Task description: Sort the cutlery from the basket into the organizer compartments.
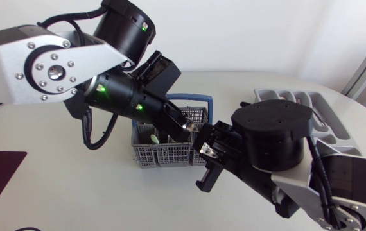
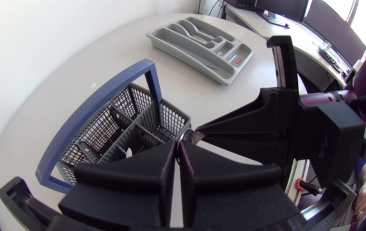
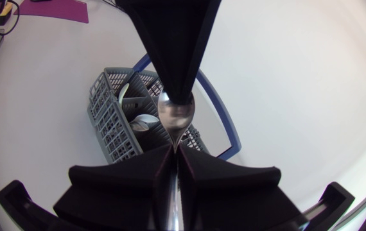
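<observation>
Right gripper (image 3: 173, 149) is clamped on the spoon (image 3: 175, 114) by its handle, bowl poking out ahead. My left gripper (image 2: 178, 142), fingers pressed together, nips the bowl's far tip. Under it sits the grey basket (image 3: 109, 122), with more cutlery (image 3: 146, 120) inside. Well beyond lies the organizer (image 2: 183, 58); its red label (image 2: 237, 62) is too small to read.

The left arm (image 1: 54, 64) reaches in from its side and the right arm (image 1: 279, 138) from its own. The left gripper (image 2: 178, 144) and right gripper (image 3: 173, 149) meet tip to tip, both jaws pinched on one spoon (image 3: 175, 115).
</observation>
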